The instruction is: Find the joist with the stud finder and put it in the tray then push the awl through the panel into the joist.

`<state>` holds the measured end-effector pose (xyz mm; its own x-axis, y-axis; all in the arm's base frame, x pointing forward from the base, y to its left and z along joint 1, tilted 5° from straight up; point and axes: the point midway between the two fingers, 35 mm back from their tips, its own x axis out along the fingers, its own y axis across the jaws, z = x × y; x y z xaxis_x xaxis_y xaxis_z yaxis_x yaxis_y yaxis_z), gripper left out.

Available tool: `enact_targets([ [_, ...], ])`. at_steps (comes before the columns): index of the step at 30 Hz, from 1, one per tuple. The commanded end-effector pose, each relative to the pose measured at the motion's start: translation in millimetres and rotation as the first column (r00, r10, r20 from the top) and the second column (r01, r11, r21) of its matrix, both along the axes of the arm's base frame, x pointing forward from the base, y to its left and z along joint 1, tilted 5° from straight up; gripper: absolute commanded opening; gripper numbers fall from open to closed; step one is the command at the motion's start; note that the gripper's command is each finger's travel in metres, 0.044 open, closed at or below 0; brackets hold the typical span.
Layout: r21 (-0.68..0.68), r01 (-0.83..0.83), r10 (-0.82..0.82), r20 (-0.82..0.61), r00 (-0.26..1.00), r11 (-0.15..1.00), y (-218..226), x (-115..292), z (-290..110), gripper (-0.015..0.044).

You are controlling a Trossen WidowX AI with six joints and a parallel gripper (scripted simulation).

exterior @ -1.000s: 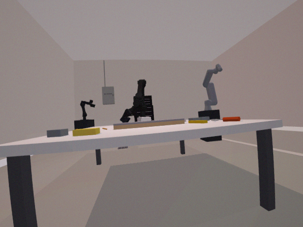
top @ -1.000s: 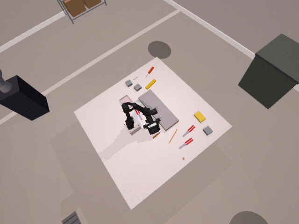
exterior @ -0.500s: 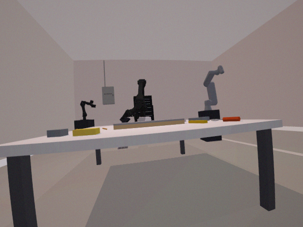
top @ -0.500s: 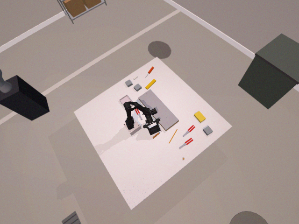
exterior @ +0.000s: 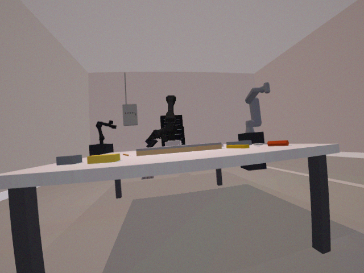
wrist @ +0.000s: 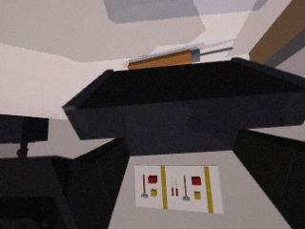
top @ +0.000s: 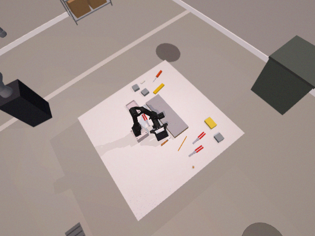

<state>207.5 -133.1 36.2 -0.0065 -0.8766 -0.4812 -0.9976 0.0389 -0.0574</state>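
Note:
My gripper (top: 159, 130) (wrist: 176, 135) is shut on the stud finder (top: 162, 136) (wrist: 181, 114), a wide dark block that spans both fingers. It is held above the table beside the near end of the floor panel, not over it. The grey floor panel (top: 169, 115) (exterior: 179, 148) lies flat, with a tan edge. The awl (top: 164, 142) (wrist: 162, 59), with an orange handle and thin metal shaft, lies on the table just beyond the block in the wrist view. The pale pink tray (top: 131, 104) is behind the arm, partly covered by it. The joist is hidden.
Red-handled pliers (top: 144, 117) lie by the arm, with two more pairs (top: 201, 135) (top: 199, 149) to the right. A pencil-like stick (top: 182, 143), yellow blocks (top: 210, 123) (top: 158, 88), grey blocks (top: 218, 137) (top: 144, 92) and a red screwdriver (top: 159, 73) surround the panel.

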Motion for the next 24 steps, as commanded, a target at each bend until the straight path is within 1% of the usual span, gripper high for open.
enact_targets([
  [1,-0.019,0.000,0.001,0.010,1.000,1.000,1,2,6,0.0000],
  [24,-0.010,0.000,0.000,0.006,1.000,1.000,2,5,-15,0.0000],
])
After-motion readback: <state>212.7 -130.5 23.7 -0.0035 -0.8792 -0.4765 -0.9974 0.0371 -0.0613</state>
